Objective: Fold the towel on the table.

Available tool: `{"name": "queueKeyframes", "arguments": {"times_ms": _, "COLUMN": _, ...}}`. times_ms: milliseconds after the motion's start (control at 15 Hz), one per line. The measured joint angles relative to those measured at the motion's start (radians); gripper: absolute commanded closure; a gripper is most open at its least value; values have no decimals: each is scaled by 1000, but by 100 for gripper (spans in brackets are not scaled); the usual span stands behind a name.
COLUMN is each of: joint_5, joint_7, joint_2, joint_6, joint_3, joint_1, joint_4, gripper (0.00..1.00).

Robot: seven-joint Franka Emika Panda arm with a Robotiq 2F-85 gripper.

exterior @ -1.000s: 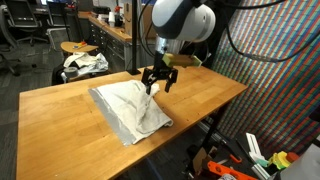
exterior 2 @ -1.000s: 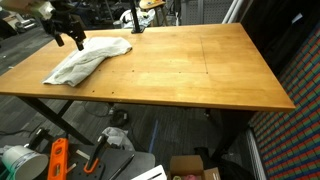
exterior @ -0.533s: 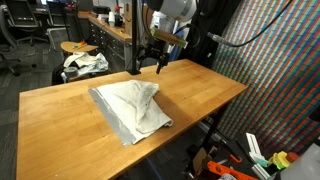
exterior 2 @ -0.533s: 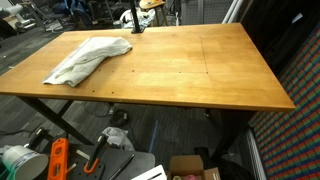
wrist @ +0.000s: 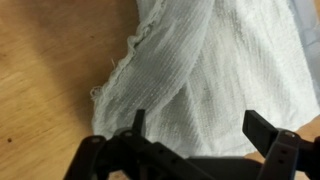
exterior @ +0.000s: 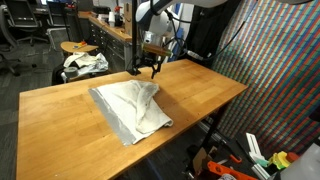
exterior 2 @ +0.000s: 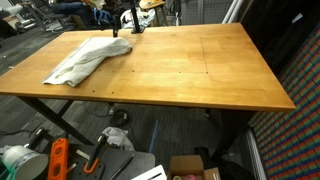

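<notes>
The towel (exterior: 130, 106) lies rumpled and partly doubled over on the table (exterior: 60, 125), off-white with a grey edge along its near side. In an exterior view the towel (exterior 2: 88, 58) sits at the far left of the table (exterior 2: 200, 70). My gripper (exterior: 148, 68) hangs open above the towel's far corner, near the table's back edge, touching nothing. In the wrist view the gripper (wrist: 200, 125) looks down on the woven towel (wrist: 200, 60), with the fingers (wrist: 262, 128) spread wide and nothing between them. Bare wood of the table (wrist: 45, 70) shows at the left.
A small round stool (exterior: 72, 47) with a white-and-dark cloth bundle (exterior: 86, 63) stands behind the table. A patterned wall (exterior: 285, 70) runs along one side. Beside the table lie an orange tool (exterior 2: 57, 158) and a cardboard box (exterior 2: 190, 166).
The gripper has drawn back above the towel toward the table's rear edge, staying open. The towel has not moved.
</notes>
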Motion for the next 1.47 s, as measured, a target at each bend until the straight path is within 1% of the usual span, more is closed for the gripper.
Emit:
{"name": "queueKeyframes", "arguments": {"times_ms": 267, "joint_5": -56, "joint_7": -11, "joint_2": 93, "joint_6": -72, "joint_3": -25, "joint_1": -32, "joint_4": 96, "gripper": 0}}
{"name": "queueKeyframes", "arguments": {"times_ms": 533, "joint_5": -69, "joint_7": -66, "joint_2": 128, "joint_6": -112, "joint_3": -29, "joint_1": -79, "joint_4": 130, "gripper": 0}}
{"name": "queueKeyframes", "arguments": {"times_ms": 600, "joint_5": -69, "joint_7": -81, "joint_2": 134, "joint_6": -113, "joint_3": -28, "joint_1": -86, "joint_4": 130, "gripper": 11}}
{"name": "queueKeyframes", "arguments": {"times_ms": 667, "joint_5": -69, "joint_7": -97, "joint_2": 140, "joint_6": -113, "joint_3": -27, "joint_1": -91, "joint_4": 129, "gripper": 26}}
{"name": "queueKeyframes", "arguments": {"times_ms": 733, "joint_5": -68, "joint_7": -112, "joint_2": 145, "joint_6": -113, "joint_3": -24, "joint_1": -95, "joint_4": 128, "gripper": 32}}
{"name": "queueKeyframes", "arguments": {"times_ms": 800, "joint_5": -68, "joint_7": -125, "joint_2": 149, "joint_6": -113, "joint_3": -21, "joint_1": -98, "joint_4": 127, "gripper": 42}}
{"name": "queueKeyframes", "arguments": {"times_ms": 1200, "joint_5": -60, "joint_7": -162, "joint_2": 157, "joint_6": -113, "joint_3": -5, "joint_1": -99, "joint_4": 124, "gripper": 87}}
{"name": "queueKeyframes", "arguments": {"times_ms": 1467, "joint_5": -50, "joint_7": -174, "joint_2": 157, "joint_6": -113, "joint_3": 4, "joint_1": -100, "joint_4": 124, "gripper": 96}}
